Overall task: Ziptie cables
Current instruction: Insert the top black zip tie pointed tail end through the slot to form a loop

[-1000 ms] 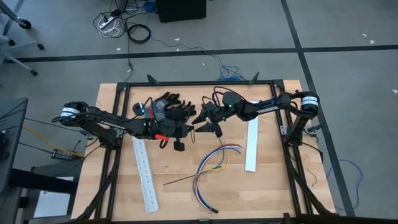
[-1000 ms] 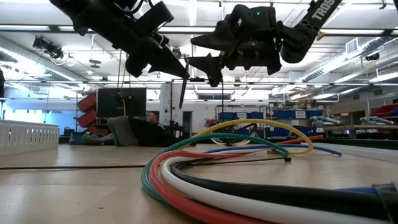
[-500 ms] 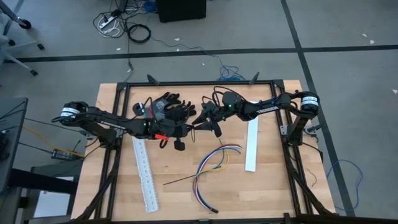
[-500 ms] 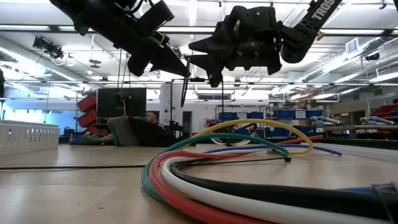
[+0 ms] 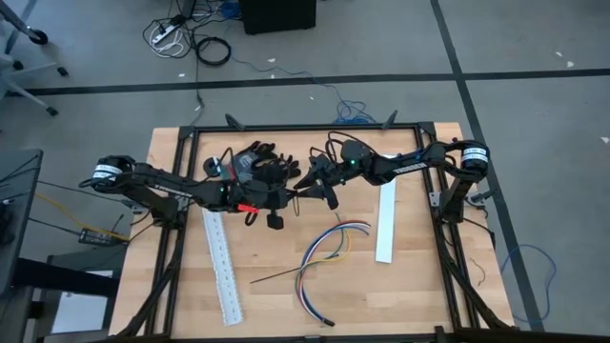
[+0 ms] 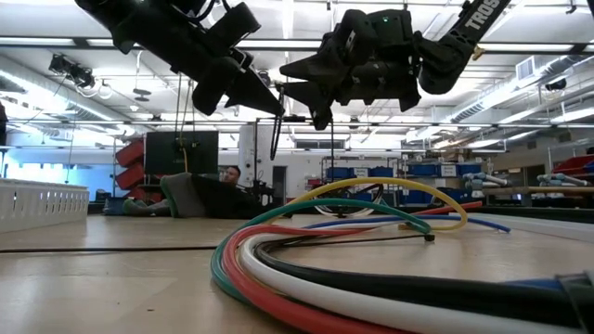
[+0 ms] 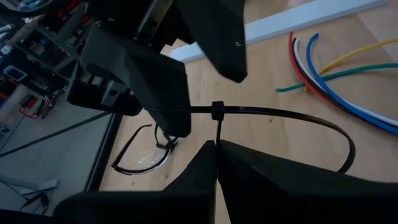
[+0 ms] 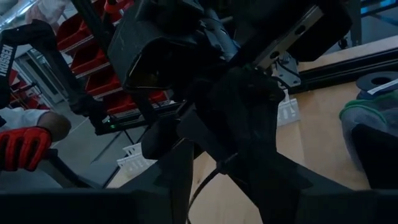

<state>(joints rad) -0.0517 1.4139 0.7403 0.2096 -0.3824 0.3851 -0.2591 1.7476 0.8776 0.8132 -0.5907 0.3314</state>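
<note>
Left claw [image 7: 216, 149] clamps black ziptie [image 7: 280, 115]; right claw [image 5: 307, 190] closing around tail.

Right gripper [image 5: 307, 189] fingers narrower, onto zip tie [image 7: 273, 115].

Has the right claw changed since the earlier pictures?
Yes. The right claw stayed in place above the table, beside the left claw, but its fingers closed inward around the black zip tie. The cables lie unmoved.
</note>
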